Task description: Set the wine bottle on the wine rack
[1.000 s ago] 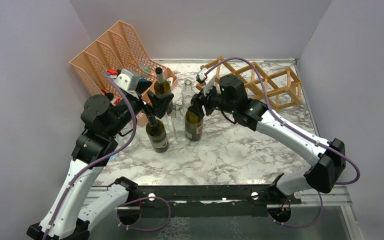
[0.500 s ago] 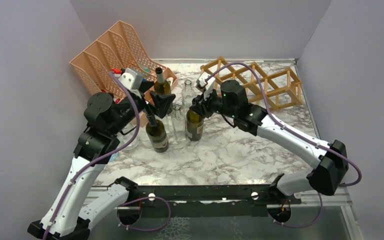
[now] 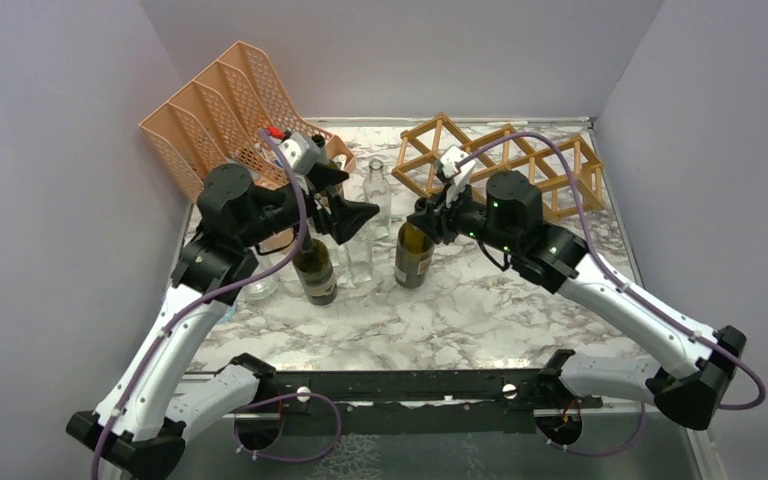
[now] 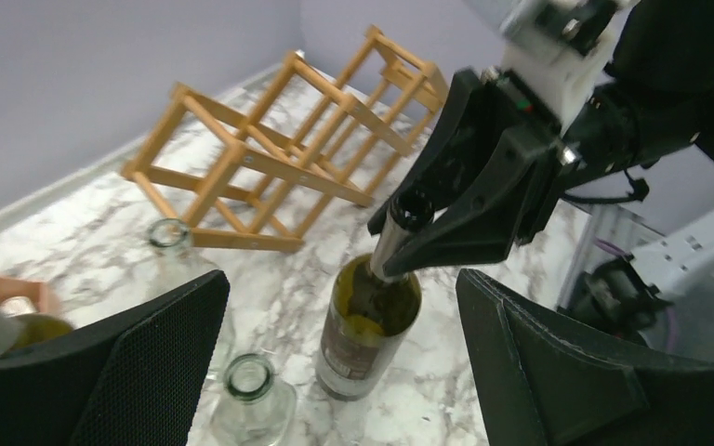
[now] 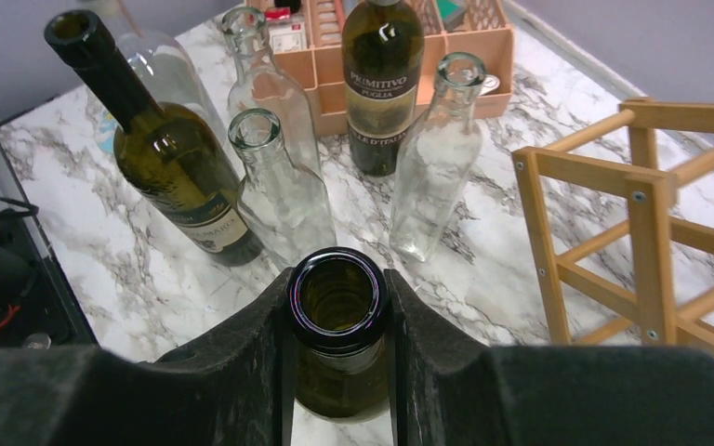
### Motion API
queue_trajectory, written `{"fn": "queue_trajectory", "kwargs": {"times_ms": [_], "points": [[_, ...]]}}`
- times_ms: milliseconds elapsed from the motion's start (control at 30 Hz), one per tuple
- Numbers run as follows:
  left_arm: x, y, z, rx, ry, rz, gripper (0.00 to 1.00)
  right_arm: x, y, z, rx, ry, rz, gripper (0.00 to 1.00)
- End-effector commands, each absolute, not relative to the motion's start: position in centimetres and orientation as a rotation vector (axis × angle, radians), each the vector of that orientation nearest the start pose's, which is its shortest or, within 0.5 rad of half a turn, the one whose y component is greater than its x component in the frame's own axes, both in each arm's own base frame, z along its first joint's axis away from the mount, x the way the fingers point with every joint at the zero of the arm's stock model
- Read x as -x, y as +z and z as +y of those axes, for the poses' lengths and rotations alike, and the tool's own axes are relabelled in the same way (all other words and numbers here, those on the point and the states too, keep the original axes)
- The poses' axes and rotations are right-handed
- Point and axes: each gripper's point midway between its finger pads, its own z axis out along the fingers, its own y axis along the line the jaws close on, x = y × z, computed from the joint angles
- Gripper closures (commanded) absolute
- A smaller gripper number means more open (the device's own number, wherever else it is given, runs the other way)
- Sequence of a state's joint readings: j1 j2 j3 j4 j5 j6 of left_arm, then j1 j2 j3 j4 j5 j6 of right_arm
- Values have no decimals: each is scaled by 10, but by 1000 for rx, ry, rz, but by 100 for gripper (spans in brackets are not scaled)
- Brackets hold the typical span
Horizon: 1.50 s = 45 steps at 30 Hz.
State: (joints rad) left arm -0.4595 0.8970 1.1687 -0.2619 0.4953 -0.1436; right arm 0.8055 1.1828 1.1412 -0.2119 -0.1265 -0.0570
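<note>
Gripping the wine bottle (image 3: 415,255) by its neck, right jaws clamped under the lip.
Long axis near upright, mouth up, mid-frame; wine rack (image 3: 500,165) upper right, apart. The right wrist view alone looks down its open mouth; left jaws gape empty.

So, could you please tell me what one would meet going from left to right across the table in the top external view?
Peach file organizer → dark labelled bottle → short clear bottle → wine bottle, held at the neck by the right gripper → wooden wine rack.
</note>
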Motion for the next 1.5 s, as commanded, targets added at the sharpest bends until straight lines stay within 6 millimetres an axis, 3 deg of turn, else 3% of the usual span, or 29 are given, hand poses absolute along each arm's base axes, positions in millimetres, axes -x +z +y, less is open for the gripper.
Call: {"fn": "queue_trajectory", "kwargs": {"times_ms": [0,167,333,533,700,1000,1233,1467], "points": [[-216,396,-247,-768,-1078,1461,1,-255,353,271,657,631,1596,99],[-215,387,-277,-766,-1121,1417,1,-251,377,236,466,593,1591,99],[-209,361,-318,-804,-1096,1393,1,-248,398,209,259,602,1606,99],[-215,325,-350,-799,-970,1358,1,-243,419,193,135,635,1603,99],[-208,298,-377,-881,-932,1342,1,-241,431,187,69,660,1592,99],[-232,277,-384,-782,-824,1377,1,-237,440,189,42,711,1576,99],[-234,258,-389,-787,-825,1404,1,-236,439,187,21,718,1579,99],[-233,253,-389,-801,-817,1368,13,-233,436,184,7,725,1592,99]]}}
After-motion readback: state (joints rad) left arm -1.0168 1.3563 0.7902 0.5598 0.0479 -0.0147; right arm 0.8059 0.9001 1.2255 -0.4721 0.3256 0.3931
